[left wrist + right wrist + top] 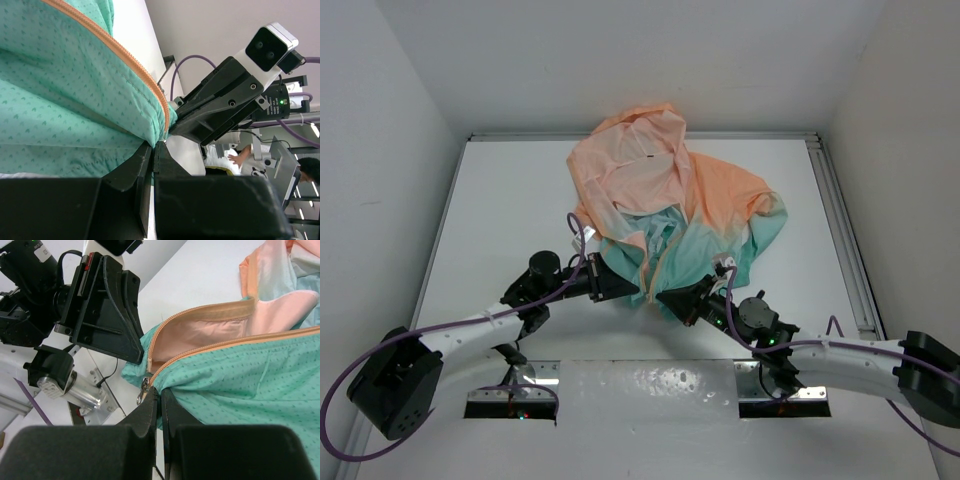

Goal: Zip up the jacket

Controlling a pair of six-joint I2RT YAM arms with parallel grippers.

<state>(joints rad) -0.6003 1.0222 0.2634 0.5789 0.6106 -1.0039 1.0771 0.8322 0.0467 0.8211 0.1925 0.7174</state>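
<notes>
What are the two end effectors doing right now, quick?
Left end effector: closed, pinching the jacket at its bottom edge.
Right end effector: closed, pinching the jacket's bottom edge beside the zipper pull.

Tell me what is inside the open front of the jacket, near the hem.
Between the orange zipper edges of the jacket, pale peach inner fabric shows. Anything deeper inside is covered by the teal panel.

Robotics lab, white table [510,200] boxed by plain walls [380,150], aluminium rail [842,225], person [222,159] among metal stands [280,165]
</notes>
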